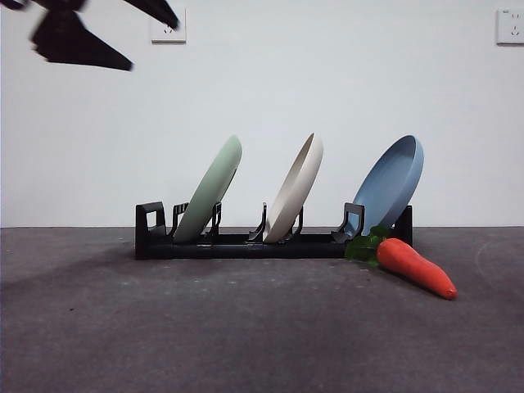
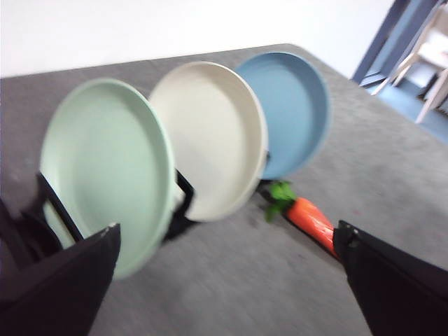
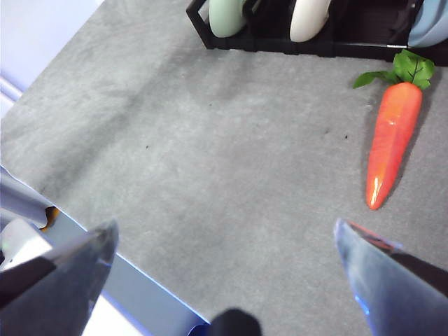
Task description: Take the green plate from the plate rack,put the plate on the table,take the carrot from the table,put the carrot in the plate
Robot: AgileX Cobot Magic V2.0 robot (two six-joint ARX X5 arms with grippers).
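Green plate [image 1: 210, 190] in plate rack [image 1: 246, 244]

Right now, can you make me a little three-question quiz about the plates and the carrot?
1. True or false: the green plate stands in the plate rack.
2. Which plate is nearest the carrot? A) green B) cream C) blue
3. Fill in: the carrot's leaves point toward the ____.

Key:
1. True. It leans in an end slot, and the left tool is open, holding nothing.
2. C, the blue plate.
3. Rack. The carrot lies on the table.
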